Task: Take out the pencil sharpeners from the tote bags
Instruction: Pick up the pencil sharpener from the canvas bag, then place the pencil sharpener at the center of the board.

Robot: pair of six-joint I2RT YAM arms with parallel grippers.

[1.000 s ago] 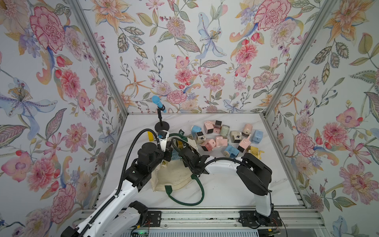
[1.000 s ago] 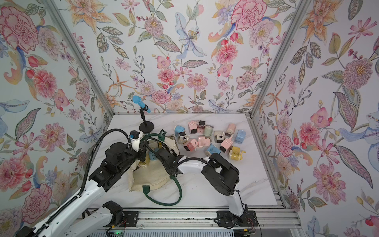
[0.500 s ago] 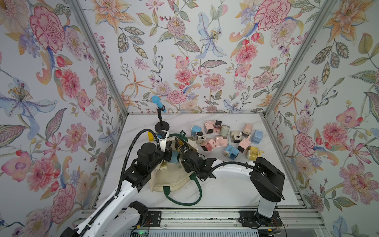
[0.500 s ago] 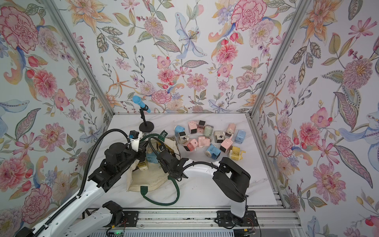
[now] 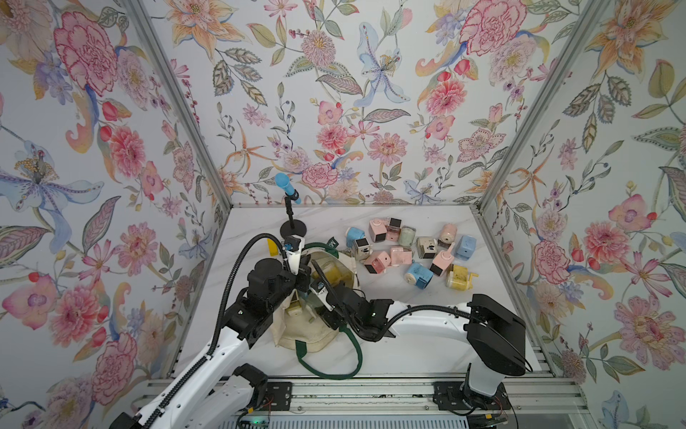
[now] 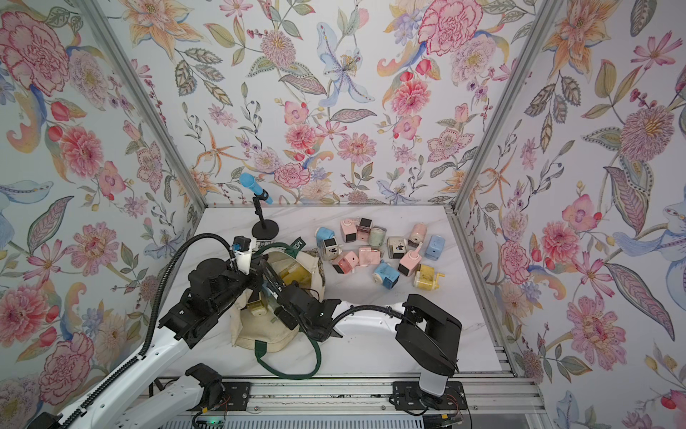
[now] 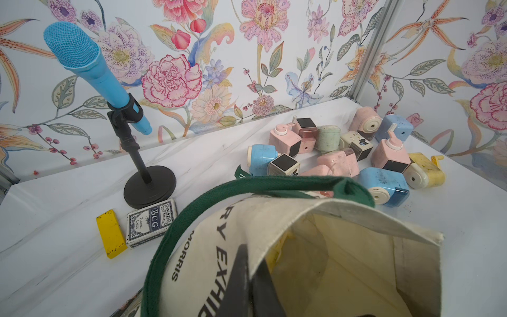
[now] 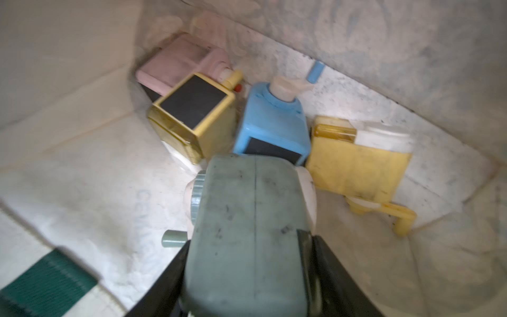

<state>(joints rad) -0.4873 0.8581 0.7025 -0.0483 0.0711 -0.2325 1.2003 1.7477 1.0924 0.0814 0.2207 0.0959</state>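
Right wrist view: the right gripper [image 8: 249,255] pinches a green sharpener [image 8: 247,208] inside the tote [image 8: 82,164]. Behind it I see four more sharpeners [image 8: 271,120] on the tote floor: pink, blue and two yellow. The left gripper [image 7: 248,271] is pressed together on the tote rim. In both top views the tote lies mid-table, with a pile [image 5: 408,252] of sharpeners near it, back right. The table [image 5: 427,349] is white marble. Floral walls [image 5: 334,93] enclose three sides. The left wrist view shows a card deck [image 7: 151,222] and yellow bar [image 7: 109,233] beside the microphone stand [image 7: 149,186].
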